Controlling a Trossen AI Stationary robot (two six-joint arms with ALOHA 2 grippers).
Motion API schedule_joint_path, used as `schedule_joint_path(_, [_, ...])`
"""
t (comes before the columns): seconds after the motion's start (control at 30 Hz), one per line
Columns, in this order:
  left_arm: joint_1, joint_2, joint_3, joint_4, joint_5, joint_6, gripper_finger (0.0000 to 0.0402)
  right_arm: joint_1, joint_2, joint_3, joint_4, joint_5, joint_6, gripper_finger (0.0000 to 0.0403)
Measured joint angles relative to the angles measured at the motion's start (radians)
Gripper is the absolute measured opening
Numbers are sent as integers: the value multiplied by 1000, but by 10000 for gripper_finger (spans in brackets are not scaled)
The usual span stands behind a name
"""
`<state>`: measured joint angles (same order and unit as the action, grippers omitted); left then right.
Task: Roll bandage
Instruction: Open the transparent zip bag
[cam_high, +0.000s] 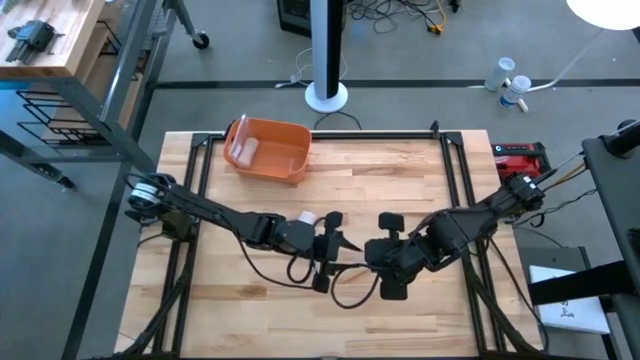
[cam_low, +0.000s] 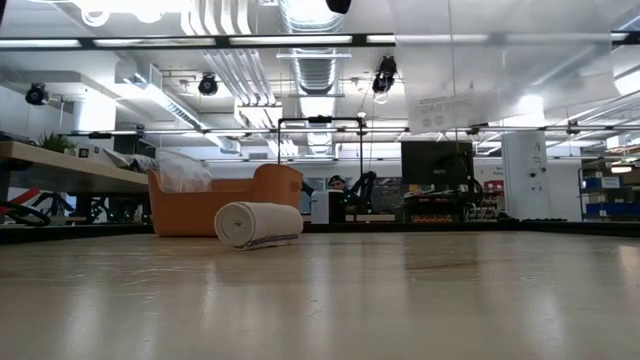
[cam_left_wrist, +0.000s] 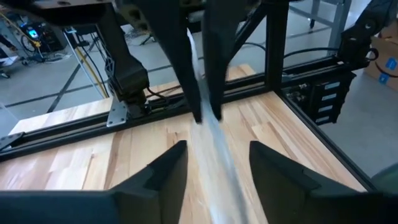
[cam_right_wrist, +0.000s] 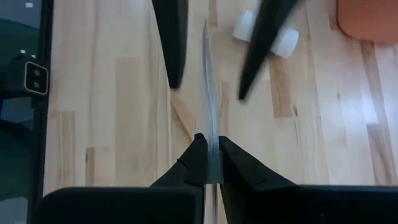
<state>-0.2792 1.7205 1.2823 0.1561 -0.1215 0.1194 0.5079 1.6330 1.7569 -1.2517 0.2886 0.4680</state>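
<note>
Slippage is the main risk; the right gripper (cam_right_wrist: 211, 163) is pinched on a clear plastic bag, held edge-on above the table (cam_high: 400, 190) mid-way between the arms; the left gripper (cam_left_wrist: 214, 163) stands apart around that bag; a rolled bandage (cam_low: 259, 223) lies near the orange bin (cam_high: 272, 150); uneven tension could twist the bag or pull it free.

Open wooden tabletop (cam_high: 400, 165) right of the orange plastic bin (cam_high: 268, 150) at far left; white rolled bandage (cam_high: 308, 217) beside both dark arms crowding mid-table.
</note>
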Motion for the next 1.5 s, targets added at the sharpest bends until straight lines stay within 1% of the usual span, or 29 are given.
schedule_joint_path(0.1, [1,14,0,29,0,0,170,-4,5,0,33,1,-25,18])
schedule_joint_path(0.2, [1,18,0,56,0,-1,154,-7,8,0,35,0,-34,18])
schedule_joint_path(0.33, [1,20,0,63,0,-1,101,-7,8,0,37,2,-34,18])
schedule_joint_path(0.47, [1,20,0,61,7,-2,22,-7,8,0,43,2,-24,18])
schedule_joint_path(0.5, [1,20,0,59,8,-2,11,-8,8,0,47,1,-23,18])
schedule_joint_path(0.6, [1,20,0,56,8,0,3,-6,8,0,52,0,-23,18])
schedule_joint_path(0.83, [3,12,2,27,-2,2,1,3,-7,0,21,-3,3,18])
schedule_joint_path(1.07, [2,12,3,12,-7,2,0,4,-34,0,-12,-53,3,20])
schedule_joint_path(1.3, [1,5,-1,-48,-10,2,0,9,-42,0,-52,-148,3,47])
schedule_joint_path(1.43, [1,-29,-1,-137,-51,10,0,11,-44,0,-103,-150,29,65])
schedule_joint_path(1.5, [-1,-56,-1,-187,-53,10,0,12,-52,0,-139,-147,48,71])
